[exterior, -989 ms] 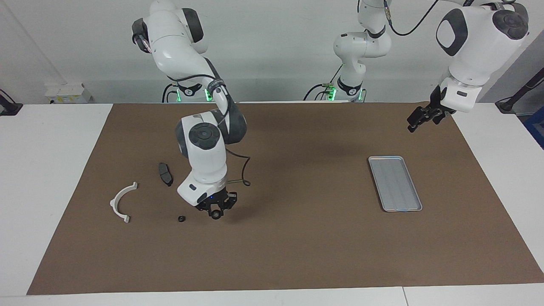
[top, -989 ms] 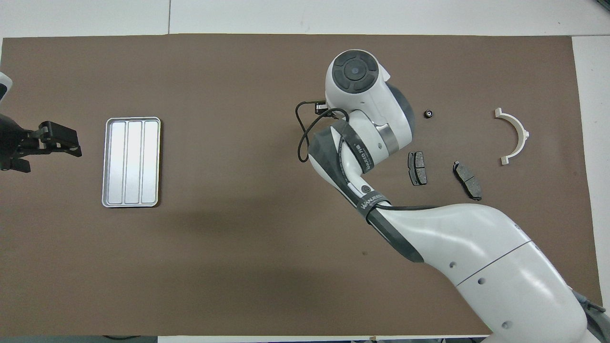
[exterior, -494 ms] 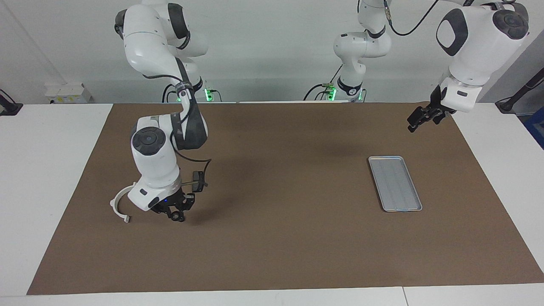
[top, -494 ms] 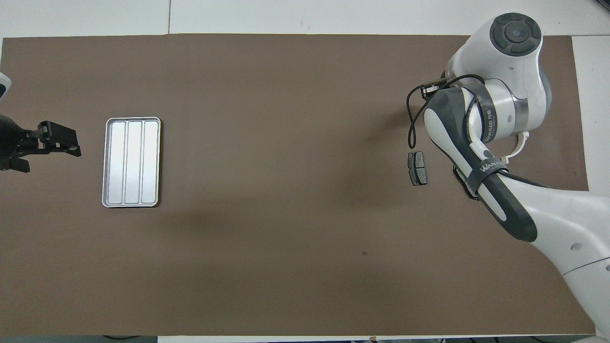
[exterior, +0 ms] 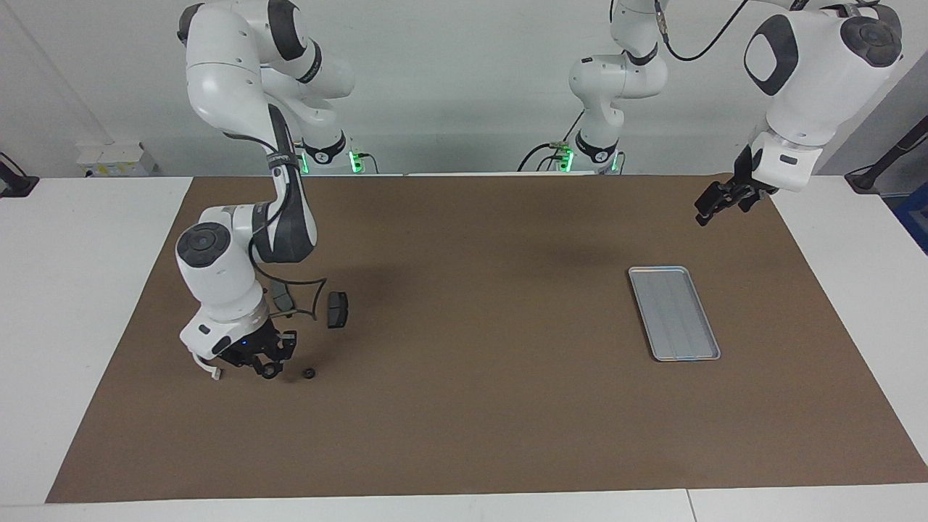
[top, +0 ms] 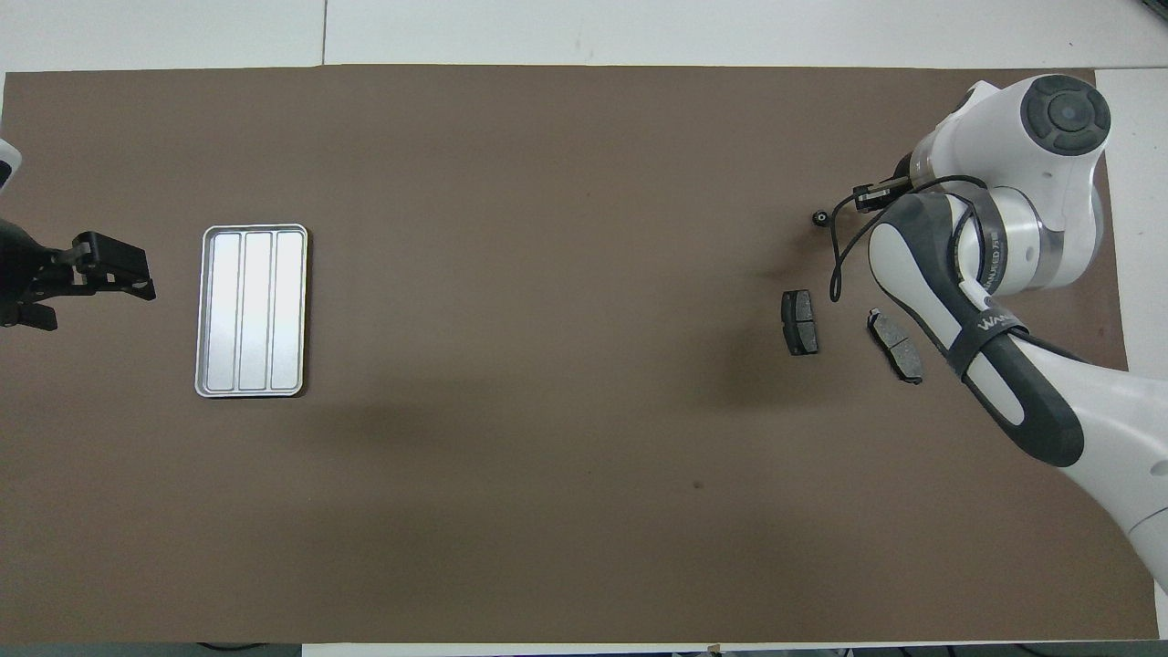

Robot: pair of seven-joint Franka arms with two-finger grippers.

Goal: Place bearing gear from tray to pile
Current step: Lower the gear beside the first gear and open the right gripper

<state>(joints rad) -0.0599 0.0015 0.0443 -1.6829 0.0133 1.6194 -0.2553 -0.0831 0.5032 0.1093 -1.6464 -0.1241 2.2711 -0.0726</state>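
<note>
Since the earlier pictures, the right arm has been swung toward its own end of the table, and the bearing gear (exterior: 309, 374) is now uncovered.

Seen from the facing view, the right gripper (exterior: 264, 365) is held low over the mat, just beside the gear and not touching it. Its fingers are partly apart. The white arc (exterior: 210, 370) is mostly hidden by that arm. Two dark pads (exterior: 337, 309) are nearer to the robots than the gear. The tray (exterior: 673, 312) is seen with nothing in it, well apart at the left arm's end. The left gripper (exterior: 718, 199) is kept waiting up near the tray.

From overhead, the gear (top: 821, 217) is seen lying near the pads (top: 799, 321), where it already lay earlier. The tray (top: 253, 310) is bare too.

Next, the right arm still has to set down and release what it holds.
</note>
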